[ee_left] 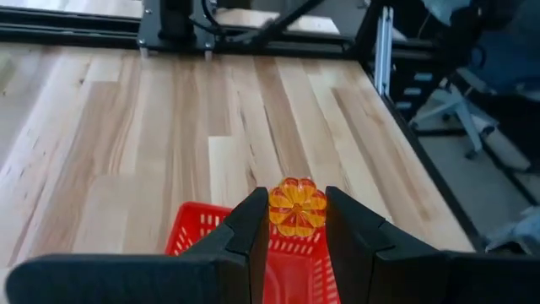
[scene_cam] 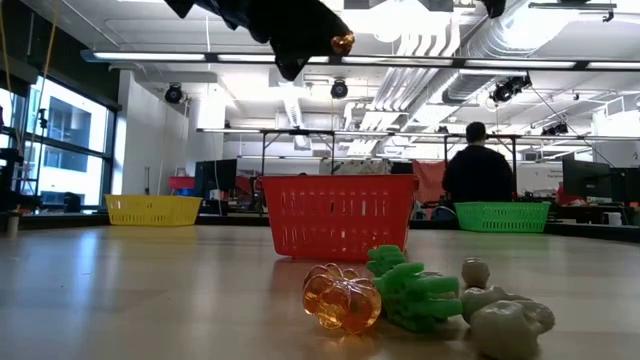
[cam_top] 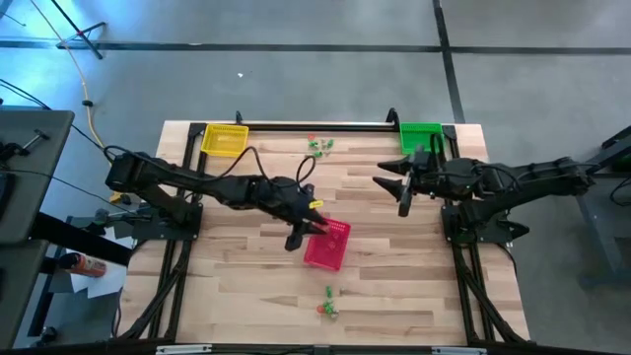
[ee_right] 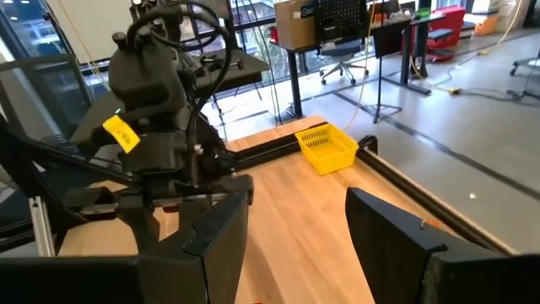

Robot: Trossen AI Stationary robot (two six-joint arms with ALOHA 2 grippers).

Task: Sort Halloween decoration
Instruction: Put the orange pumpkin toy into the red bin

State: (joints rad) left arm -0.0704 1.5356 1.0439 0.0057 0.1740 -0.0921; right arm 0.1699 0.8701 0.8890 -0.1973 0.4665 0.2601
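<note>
My left gripper (ee_left: 297, 221) hangs over the red mesh basket (cam_top: 328, 244) at the table's middle, shut on a small orange pumpkin trinket (ee_left: 297, 207). More Halloween decoration lies in two small heaps. One is at the far middle (cam_top: 317, 146). The other is near the front edge (cam_top: 327, 308), where an orange pumpkin (scene_cam: 342, 298), a green trinket (scene_cam: 415, 290) and a pale one (scene_cam: 505, 315) rest on the wood. My right gripper (ee_right: 291, 228) waits open and high at the right, in front of the green basket (cam_top: 420, 135). My left gripper pinches the orange pumpkin trinket by its two opposite sides (ee_left: 278, 211) between the two fingers, near their free ends. The fingers slant down from the table's left. The pumpkin is lifted clear, above the red basket's rim (ee_left: 211, 221).
A yellow basket (cam_top: 225, 139) stands at the far left corner and the green basket at the far right. A person (scene_cam: 478, 170) shows in the room beyond the table. Bare wood lies between the red basket and both heaps.
</note>
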